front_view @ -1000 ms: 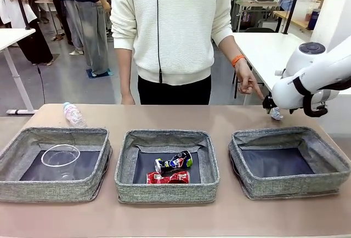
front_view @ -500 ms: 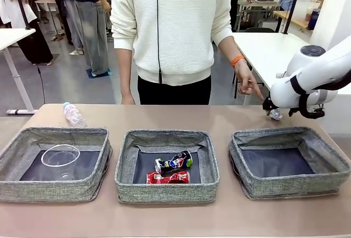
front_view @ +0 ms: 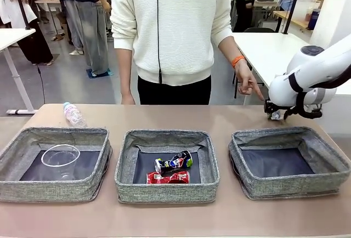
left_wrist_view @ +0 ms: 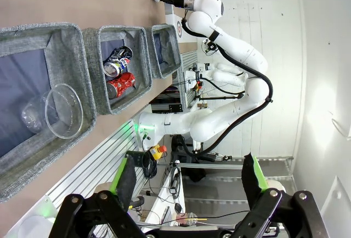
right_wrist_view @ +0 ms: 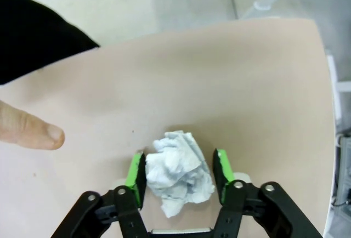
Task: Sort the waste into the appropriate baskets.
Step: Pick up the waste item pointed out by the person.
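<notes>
While a person's finger (right_wrist_view: pixel 33 131) points nearby, the right gripper (right_wrist_view: pixel 177 162) straddles the crumpled white paper ball (right_wrist_view: pixel 181 177).
Its green pads (right_wrist_view: pixel 135 169) stand half closed, just beside the ball's two sides; whether they grip it I cannot tell. The ball lies on the table (right_wrist_view: pixel 247 84), beyond the right basket (front_view: pixel 290 185). The left gripper (left_wrist_view: pixel 187 168) gapes wide, empty.

White paper ball (right_wrist_view: pixel 178 168), grey woven baskets (front_view: pixel 164 193), crushed red can (front_view: pixel 169 177), tan table (front_view: pixel 164 216)

Right fingers (right_wrist_view: pixel 136 177) closer around paper ball (right_wrist_view: pixel 178 172)
</notes>
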{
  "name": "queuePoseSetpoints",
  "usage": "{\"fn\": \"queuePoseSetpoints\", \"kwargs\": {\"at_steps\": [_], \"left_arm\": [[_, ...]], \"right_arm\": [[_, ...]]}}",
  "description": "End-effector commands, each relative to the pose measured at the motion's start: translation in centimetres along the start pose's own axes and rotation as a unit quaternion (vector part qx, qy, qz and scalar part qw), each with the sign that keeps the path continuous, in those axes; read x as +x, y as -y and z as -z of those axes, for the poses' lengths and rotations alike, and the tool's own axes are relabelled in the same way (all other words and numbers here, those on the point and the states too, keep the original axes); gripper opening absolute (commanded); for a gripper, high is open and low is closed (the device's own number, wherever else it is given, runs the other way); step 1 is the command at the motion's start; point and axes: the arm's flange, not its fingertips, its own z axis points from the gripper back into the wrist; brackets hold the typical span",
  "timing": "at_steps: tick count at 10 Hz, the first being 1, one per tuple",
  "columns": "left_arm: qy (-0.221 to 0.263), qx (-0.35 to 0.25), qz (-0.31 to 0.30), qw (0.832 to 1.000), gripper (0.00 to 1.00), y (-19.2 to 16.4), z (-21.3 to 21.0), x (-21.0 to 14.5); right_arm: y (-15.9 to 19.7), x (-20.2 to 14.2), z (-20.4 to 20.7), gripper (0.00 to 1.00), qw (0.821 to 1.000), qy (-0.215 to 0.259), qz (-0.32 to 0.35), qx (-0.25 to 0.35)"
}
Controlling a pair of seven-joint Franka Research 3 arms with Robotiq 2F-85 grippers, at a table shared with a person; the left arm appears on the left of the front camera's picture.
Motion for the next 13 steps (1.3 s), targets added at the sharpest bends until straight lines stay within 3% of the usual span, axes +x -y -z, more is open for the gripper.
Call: {"fn": "queuePoseSetpoints", "kwargs": {"at_steps": [1,3,7,9,11,13], "left_arm": [[-0.003,0.002,0.004,1.000,1.00,0.0,0.0,-0.3],[-0.003,0.002,0.004,1.000,1.00,0.0,0.0,-0.3],[-0.003,0.002,0.004,1.000,1.00,0.0,0.0,-0.3],[-0.003,0.002,0.004,1.000,1.00,0.0,0.0,-0.3],[-0.003,0.002,0.004,1.000,1.00,0.0,0.0,-0.3],[-0.003,0.002,0.004,1.000,1.00,0.0,0.0,-0.3]], "right_arm": [[0.4,0.5,-0.3,0.00,1.000,-0.011,-0.005,0.019],[0.7,0.4,-0.2,0.04,1.000,-0.015,-0.001,0.018],[1.0,0.2,0.0,0.00,1.000,-0.022,0.005,0.020],[2.0,0.0,-2.5,0.00,0.999,-0.020,0.027,0.033],[4.4,-0.6,-11.6,0.00,0.993,-0.039,0.109,-0.010],[5.5,-4.0,-26.2,0.00,0.988,-0.049,0.137,0.045]]}}
